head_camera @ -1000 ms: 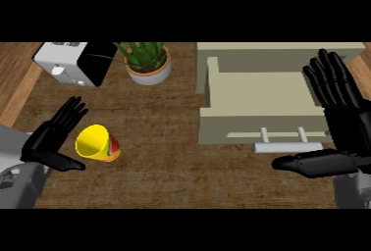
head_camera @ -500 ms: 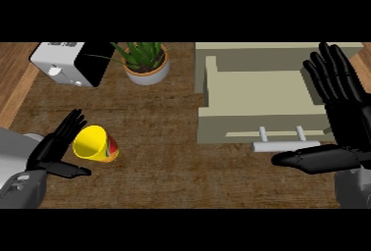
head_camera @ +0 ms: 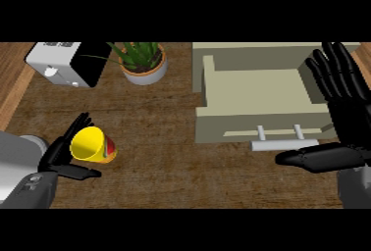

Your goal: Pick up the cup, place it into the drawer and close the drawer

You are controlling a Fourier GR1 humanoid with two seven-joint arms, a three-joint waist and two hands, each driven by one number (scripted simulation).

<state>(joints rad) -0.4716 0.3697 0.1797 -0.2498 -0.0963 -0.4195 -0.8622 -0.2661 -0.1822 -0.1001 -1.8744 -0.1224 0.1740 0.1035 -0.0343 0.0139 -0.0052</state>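
A yellow cup (head_camera: pixel 92 144) with a red and green side stands upright on the wooden counter at the lower left, its mouth facing up. My left hand (head_camera: pixel 64 152) sits just left of it, fingers straight and thumb stretched out beneath the cup, touching or nearly touching its rim. The beige drawer (head_camera: pixel 253 96) stands pulled open at the upper right, its inside bare, with a pale bar handle (head_camera: pixel 279 138) on its front. My right hand (head_camera: pixel 340 103) is open at the right edge, fingers pointing up over the drawer's right side, thumb reaching left below the handle.
A potted green plant (head_camera: pixel 141 62) stands at the back, left of the drawer. A white and black appliance (head_camera: pixel 66 62) sits at the back left corner. A lighter wood strip runs along the counter's left edge.
My left hand has slid lower and closer in against the cup, which has stayed upright. The right hand has barely shifted.
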